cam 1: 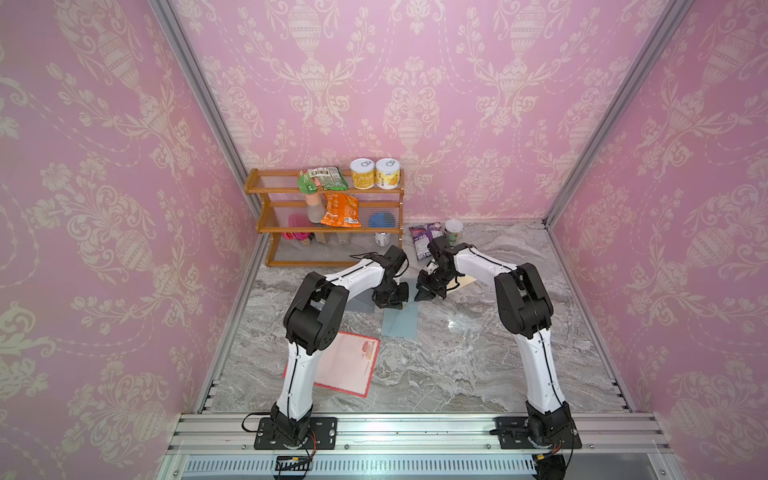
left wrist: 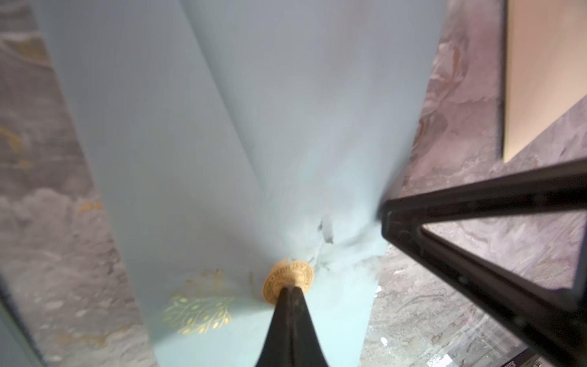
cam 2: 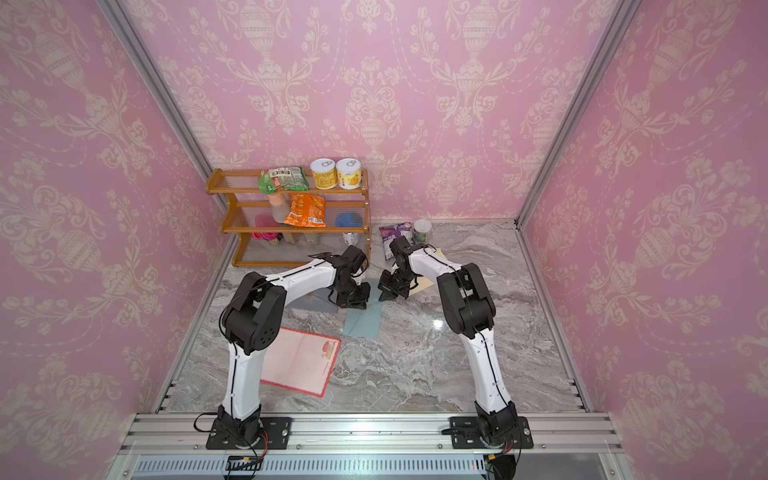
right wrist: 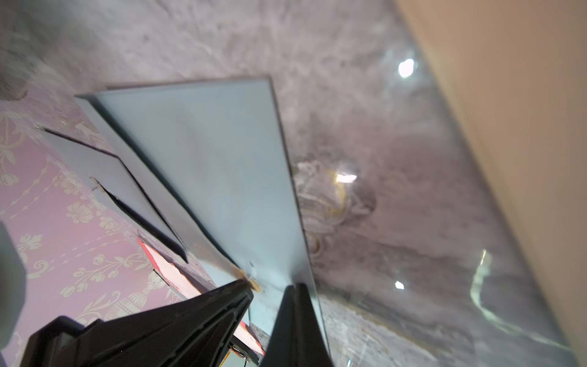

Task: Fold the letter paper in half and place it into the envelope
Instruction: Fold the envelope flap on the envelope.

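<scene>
Both sets of jaws are at a pale blue paper envelope (cam 1: 400, 326) lying on the grey marble worktop (cam 1: 457, 361). The left jaws are pressed shut on the round gold seal (left wrist: 287, 279) at the tip of the envelope's flap. The right jaws, just beside them, are closed on the envelope's crumpled edge. The pink letter paper with a red scalloped border (cam 1: 351, 368) lies flat and unfolded on the worktop. It is well apart from both sets of jaws, back toward the robot's base, and is partly hidden under the left arm (cam 1: 299, 365). A cream paper sheet (cam 1: 466, 282) lies just beyond the right jaws, and a second grey-blue sheet (cam 1: 358, 305) lies just beside the left jaws. A three-tier wooden shelf (cam 1: 266, 228) holding snack packets and cans stands farther off, behind the left jaws.
</scene>
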You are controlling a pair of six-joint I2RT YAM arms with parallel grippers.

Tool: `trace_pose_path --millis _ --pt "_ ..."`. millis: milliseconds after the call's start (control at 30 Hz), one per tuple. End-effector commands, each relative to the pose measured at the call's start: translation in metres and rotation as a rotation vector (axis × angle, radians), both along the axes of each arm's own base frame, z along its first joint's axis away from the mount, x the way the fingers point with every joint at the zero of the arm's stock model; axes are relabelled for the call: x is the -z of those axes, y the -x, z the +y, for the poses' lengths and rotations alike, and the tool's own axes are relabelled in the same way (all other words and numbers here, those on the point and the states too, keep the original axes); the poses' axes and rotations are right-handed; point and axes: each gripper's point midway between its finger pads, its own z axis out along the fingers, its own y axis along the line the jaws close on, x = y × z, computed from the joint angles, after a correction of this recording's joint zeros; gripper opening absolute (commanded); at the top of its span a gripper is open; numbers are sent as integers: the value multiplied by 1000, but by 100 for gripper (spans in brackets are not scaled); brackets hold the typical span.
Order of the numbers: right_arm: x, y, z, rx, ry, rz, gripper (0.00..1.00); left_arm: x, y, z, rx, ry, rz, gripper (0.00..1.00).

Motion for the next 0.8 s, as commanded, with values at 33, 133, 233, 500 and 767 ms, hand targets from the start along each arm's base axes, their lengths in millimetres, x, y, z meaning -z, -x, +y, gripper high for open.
trace_pose_path --millis 33,133,233,500,767 --pt "66 21 -26 14 190 108 0 18 31 26 40 -110 87 0" --pt "60 18 -25 -4 197 87 0 17 28 22 40 -103 84 0" --pt "41 11 -25 -15 200 38 0 17 21 15 37 -92 83 0" --pt "-14 17 -43 -7 202 -58 0 22 5 17 -5 -167 90 0" --pt "-39 25 -67 41 197 -79 0 32 -10 23 -18 -248 86 0"
